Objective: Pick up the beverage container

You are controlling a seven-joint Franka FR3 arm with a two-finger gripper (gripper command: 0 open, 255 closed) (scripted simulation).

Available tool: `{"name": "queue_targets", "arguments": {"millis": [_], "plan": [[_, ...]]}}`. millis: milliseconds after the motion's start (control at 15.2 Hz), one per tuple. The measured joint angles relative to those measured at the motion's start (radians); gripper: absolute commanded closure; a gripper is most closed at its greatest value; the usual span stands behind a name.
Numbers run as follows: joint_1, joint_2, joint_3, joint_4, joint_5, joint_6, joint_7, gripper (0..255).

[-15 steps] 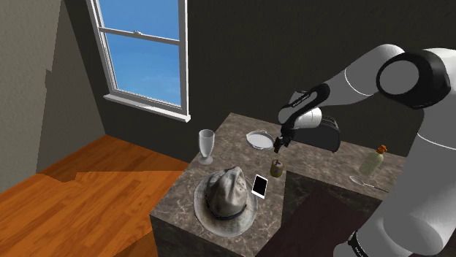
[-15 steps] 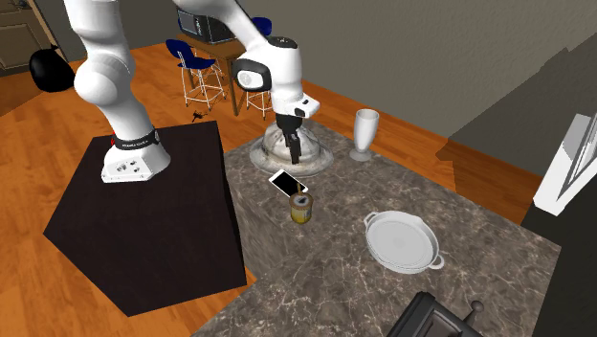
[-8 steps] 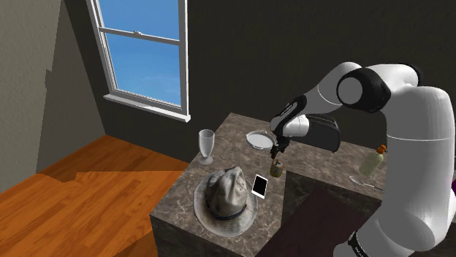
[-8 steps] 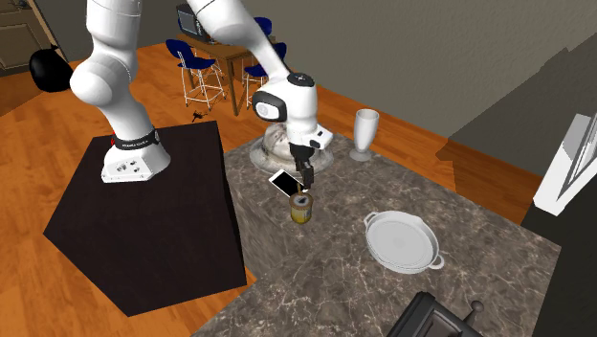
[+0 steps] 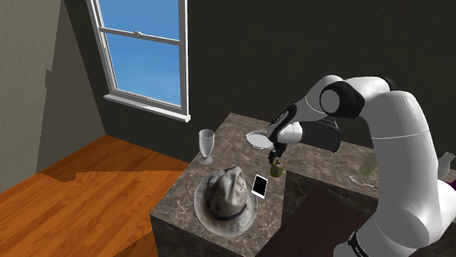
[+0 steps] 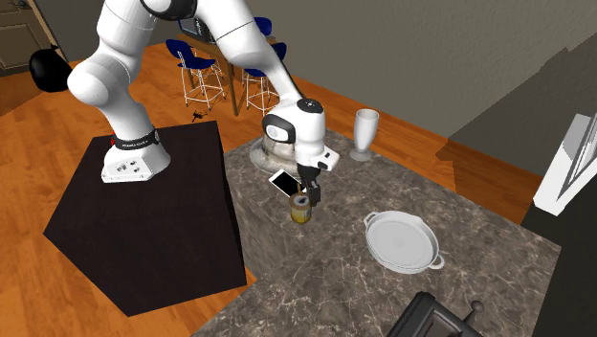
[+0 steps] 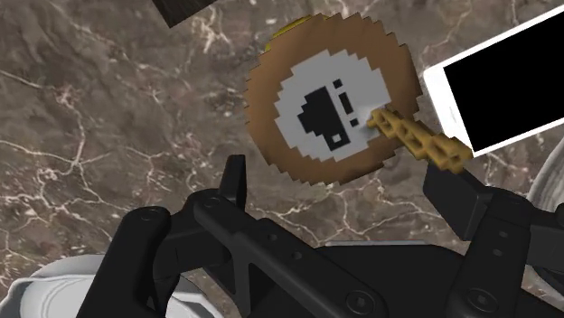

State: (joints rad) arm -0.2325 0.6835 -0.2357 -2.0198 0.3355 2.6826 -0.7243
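The claw hangs just above the beverage can, fingers spread wide, gripping and touching nothing. The brown can stands upright on the marbled counter, long axis vertical, its round lid facing the claw but a little off the fingers' midline. A white phone lies just beside it.

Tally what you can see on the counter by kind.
Can: 1
Phone: 1
Hat: 1
Glass: 1
Dish: 1
Toaster: 1
Bottle: 1, partly behind the arm
Utensil: 1
Jug or vase: 1, just past the arm
Total: 9
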Motion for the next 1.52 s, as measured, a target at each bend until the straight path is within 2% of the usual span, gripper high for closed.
{"name": "queue_targets", "arguments": {"millis": [264,330,990,1518], "plan": [[-0.014,0.050,0.018,0.023,0.013,0.028,-0.009,0],[-0.015,0.055,0.020,0.026,0.015,0.030,-0.010,255],[-0.016,0.058,0.021,0.028,0.016,0.034,-0.010,255],[0.009,-0.025,-0.012,-0.003,-0.010,-0.023,0.008,255]]}}
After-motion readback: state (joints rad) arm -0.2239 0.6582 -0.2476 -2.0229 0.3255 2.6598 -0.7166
